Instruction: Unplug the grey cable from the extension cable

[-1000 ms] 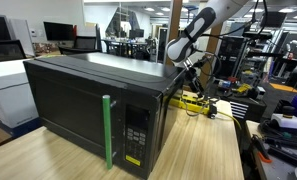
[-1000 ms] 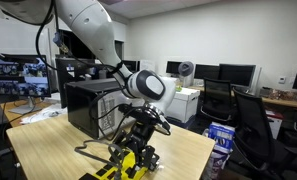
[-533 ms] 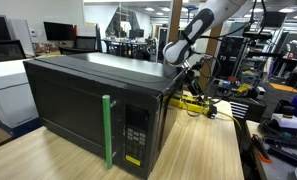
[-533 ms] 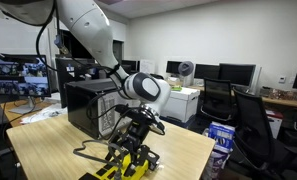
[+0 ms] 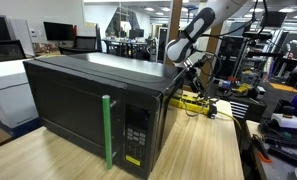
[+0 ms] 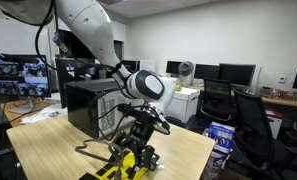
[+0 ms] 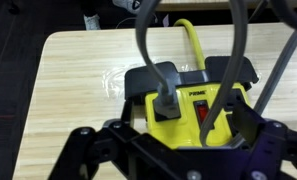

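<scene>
Fingers [image 7: 88,145] spread wide and empty straddle the yellow extension cable [image 7: 203,95], which lies near the worktop [image 7: 68,90] edge beside the microwave [image 5: 88,100]. Grey cable [image 7: 164,100] plugs in just ahead, strip's long axis running between them.

Microwave [image 5: 88,100] hogs the counter [image 5: 203,150]: a black wall just beside the extension cable [image 5: 195,102], with some open wood between them. Beyond the strip there's bare wood, open right out to the counter's edge. From the wrist view, the grey cable [image 7: 146,45] rises straight up off its plug. Another dark lead [image 7: 238,60] curves down beside it, and both crowd the gap between the spread jaws of the gripper [image 7: 178,140]. Beside the strip, away from the leads, the wood lies bare.
</scene>
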`<state>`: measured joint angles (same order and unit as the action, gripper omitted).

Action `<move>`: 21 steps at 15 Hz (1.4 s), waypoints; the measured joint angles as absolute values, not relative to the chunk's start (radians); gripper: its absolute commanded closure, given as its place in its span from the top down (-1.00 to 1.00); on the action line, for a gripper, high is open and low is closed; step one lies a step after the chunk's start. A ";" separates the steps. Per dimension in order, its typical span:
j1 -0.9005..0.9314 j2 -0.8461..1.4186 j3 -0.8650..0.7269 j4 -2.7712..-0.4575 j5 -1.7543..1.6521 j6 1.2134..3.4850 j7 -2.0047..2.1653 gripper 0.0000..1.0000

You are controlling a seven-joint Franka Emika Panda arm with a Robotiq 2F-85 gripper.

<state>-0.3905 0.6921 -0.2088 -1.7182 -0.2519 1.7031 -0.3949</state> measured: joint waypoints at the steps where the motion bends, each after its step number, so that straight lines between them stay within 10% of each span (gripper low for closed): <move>1: -0.393 0.692 -0.214 -1.718 -0.253 1.703 -0.395 1.00; 18: -0.399 0.717 -0.199 -1.720 -0.291 1.686 -0.420 1.00; 19: -0.399 0.718 -0.199 -1.720 -0.291 1.683 -0.423 0.50; 21: -0.401 0.719 -0.203 -1.720 -0.297 1.678 -0.426 0.33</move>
